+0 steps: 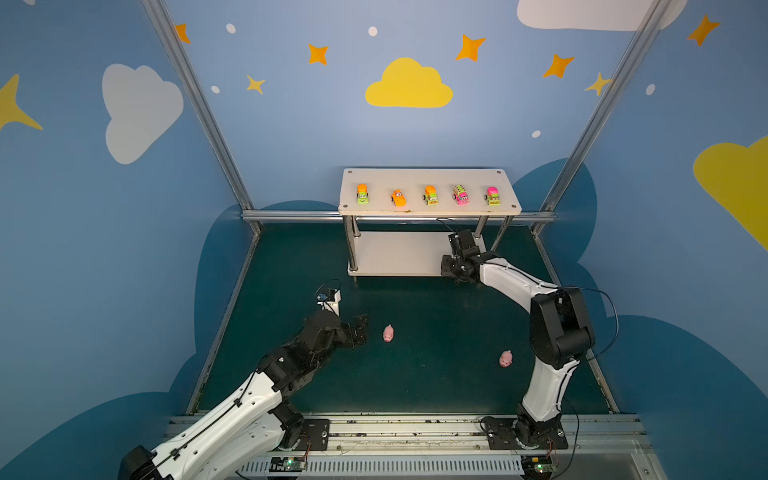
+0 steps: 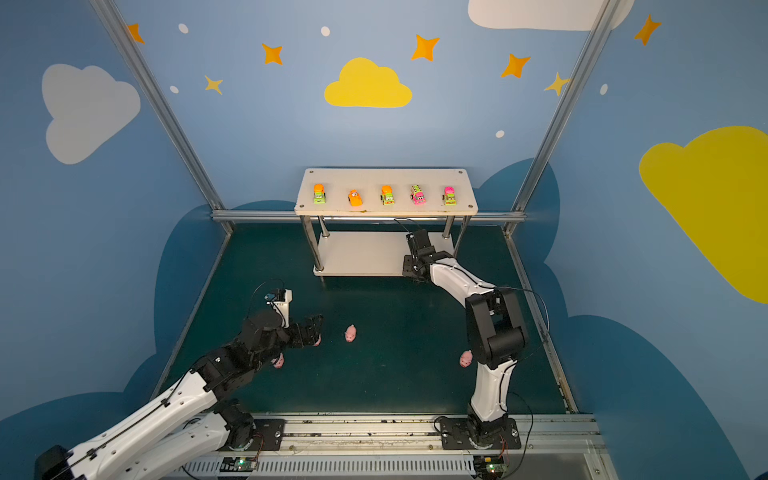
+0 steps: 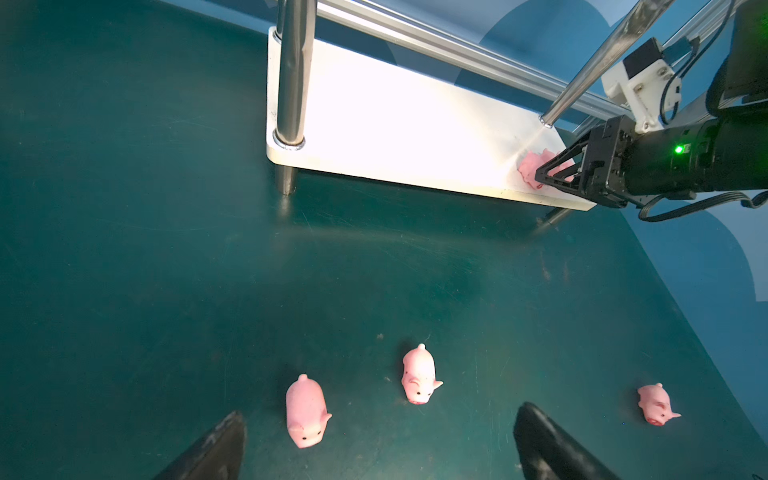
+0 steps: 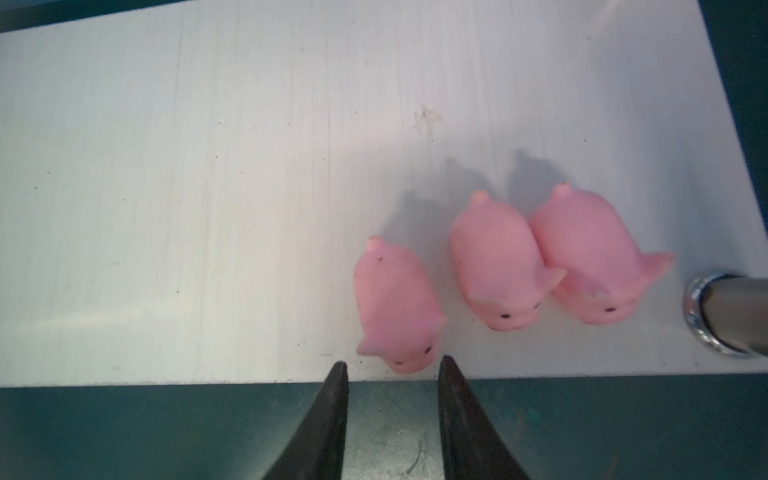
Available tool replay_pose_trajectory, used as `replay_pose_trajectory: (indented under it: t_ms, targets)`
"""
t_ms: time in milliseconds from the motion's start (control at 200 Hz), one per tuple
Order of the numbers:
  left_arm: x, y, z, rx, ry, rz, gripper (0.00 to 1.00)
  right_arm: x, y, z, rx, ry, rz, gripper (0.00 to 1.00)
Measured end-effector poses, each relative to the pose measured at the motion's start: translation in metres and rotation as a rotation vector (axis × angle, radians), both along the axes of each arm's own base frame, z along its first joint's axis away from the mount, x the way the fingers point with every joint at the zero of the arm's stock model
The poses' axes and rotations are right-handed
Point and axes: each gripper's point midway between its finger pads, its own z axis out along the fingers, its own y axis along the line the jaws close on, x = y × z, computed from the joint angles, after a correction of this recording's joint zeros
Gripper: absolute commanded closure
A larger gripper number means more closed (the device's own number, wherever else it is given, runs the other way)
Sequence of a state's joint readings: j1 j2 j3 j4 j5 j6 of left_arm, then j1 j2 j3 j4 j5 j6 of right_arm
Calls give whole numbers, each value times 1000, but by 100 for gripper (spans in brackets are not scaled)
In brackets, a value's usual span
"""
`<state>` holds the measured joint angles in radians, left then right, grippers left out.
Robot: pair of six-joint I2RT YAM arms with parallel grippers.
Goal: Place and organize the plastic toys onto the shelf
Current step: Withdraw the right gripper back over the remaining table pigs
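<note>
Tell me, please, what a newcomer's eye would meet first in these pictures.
First, the row of five bright toy vehicles on the top board of the white shelf. Then three pink pigs side by side on its lower board, just before the right gripper, and more pigs loose on the green mat by the open left gripper.
</note>
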<state>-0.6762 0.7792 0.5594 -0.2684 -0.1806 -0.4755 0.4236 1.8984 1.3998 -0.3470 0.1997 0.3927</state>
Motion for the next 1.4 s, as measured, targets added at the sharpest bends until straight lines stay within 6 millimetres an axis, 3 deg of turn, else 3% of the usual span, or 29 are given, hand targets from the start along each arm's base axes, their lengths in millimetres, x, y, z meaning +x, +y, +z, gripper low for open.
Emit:
replay_pose_trajectory:
  t_ms: [310, 671, 931, 1066, 1237, 1317, 1402]
  targets:
    - [1, 0, -2, 5, 5, 0, 0, 4, 2, -13, -8, 23, -3, 68]
    - [1, 1, -3, 10, 4, 6, 0, 17, 7, -13, 5, 13, -12, 68]
    - [2, 0, -7, 20, 16, 6, 0, 15, 8, -11, 17, 16, -11, 49]
    - [2, 0, -7, 19, 17, 6, 0, -2, 5, 0, 22, 16, 2, 40]
    - [1, -1, -6, 8, 21, 5, 0, -30, 0, 40, 65, -18, 31, 38]
    - [-1, -2, -5, -8, 25, -3, 0, -50, -5, 54, 80, -30, 40, 38]
    - [-3, -4, -2, -35, 26, -9, 0, -77, -13, 53, 86, -15, 40, 38]
